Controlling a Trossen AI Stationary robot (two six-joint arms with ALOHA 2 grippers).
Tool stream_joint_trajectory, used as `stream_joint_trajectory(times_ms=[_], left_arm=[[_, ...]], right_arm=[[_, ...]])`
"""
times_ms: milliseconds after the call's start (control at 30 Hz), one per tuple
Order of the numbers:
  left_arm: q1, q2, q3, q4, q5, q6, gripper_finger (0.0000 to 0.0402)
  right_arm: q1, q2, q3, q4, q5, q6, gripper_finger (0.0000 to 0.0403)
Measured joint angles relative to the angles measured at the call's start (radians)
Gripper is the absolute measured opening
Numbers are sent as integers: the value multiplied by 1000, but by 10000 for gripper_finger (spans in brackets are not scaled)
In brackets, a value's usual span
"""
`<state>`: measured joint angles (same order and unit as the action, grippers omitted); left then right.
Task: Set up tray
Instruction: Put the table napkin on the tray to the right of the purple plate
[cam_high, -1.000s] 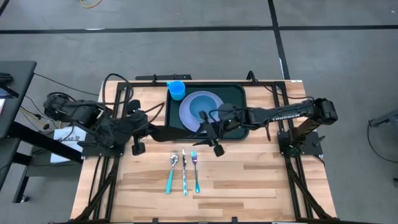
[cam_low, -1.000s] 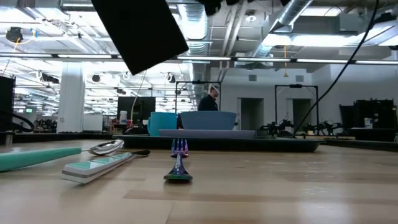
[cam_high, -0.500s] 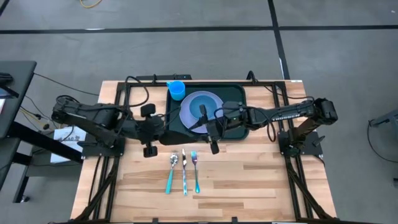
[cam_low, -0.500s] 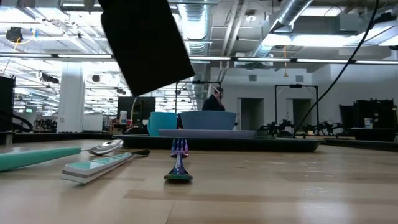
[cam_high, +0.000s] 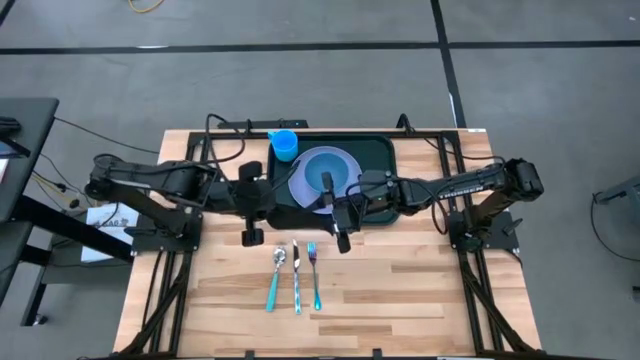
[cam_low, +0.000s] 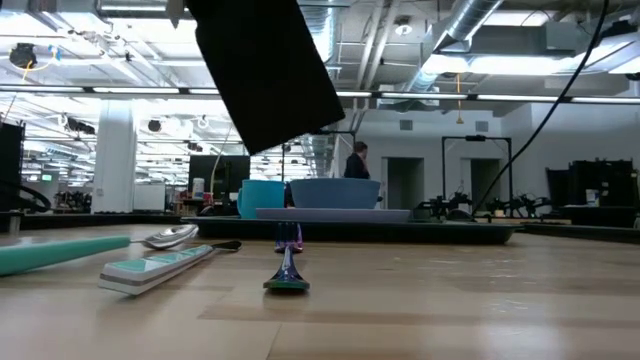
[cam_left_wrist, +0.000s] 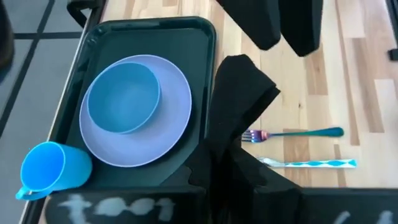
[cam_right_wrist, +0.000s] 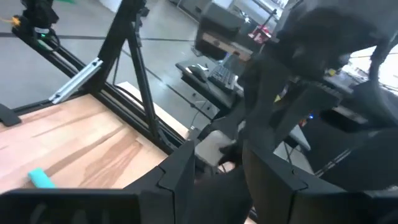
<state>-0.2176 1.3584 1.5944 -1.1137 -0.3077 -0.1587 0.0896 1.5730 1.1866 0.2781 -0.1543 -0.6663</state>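
Note:
A black napkin (cam_high: 298, 202) hangs in the air over the near left corner of the dark tray (cam_high: 382, 150), with my left gripper (cam_high: 268, 196) shut on it. In the low view it shows as a tilted black sheet (cam_low: 270, 70). On the tray stand a lavender plate (cam_left_wrist: 171, 127) with a blue bowl (cam_left_wrist: 122, 99) on it, and a blue cup (cam_left_wrist: 46, 171). My right gripper (cam_high: 330, 206) is open and points toward the napkin's far end (cam_left_wrist: 239, 65); whether it touches that end I cannot tell. My left gripper pinches one end of the napkin (cam_left_wrist: 221, 146) between its two fingers, which slant down from the table's left side. The napkin (cam_left_wrist: 242, 99) reaches away from the fingers toward the right gripper, creased and slack, clear of the table and the tray.
A spoon (cam_high: 277, 272), a knife (cam_high: 296, 278) and a fork (cam_high: 314, 272) lie side by side on the wooden table near the front. There is bare wood to their left and right. A person walks in the room far behind the table (cam_low: 356, 160).
My left gripper has carried the napkin toward the table's right, up to the tray's left near corner, sinking slightly. The napkin has stayed off the table and swung along with it. My right gripper has rolled about its own line and risen a little.

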Motion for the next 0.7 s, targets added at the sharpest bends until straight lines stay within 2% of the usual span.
stream_joint_trajectory(times_ms=[300,700], left_arm=[[13,36,0,35,43,75,8],[13,40,0,81,78,89,8]], right_arm=[[-3,0,0,6,78,-6,127],[-27,1,1,-9,86,-16,127]])
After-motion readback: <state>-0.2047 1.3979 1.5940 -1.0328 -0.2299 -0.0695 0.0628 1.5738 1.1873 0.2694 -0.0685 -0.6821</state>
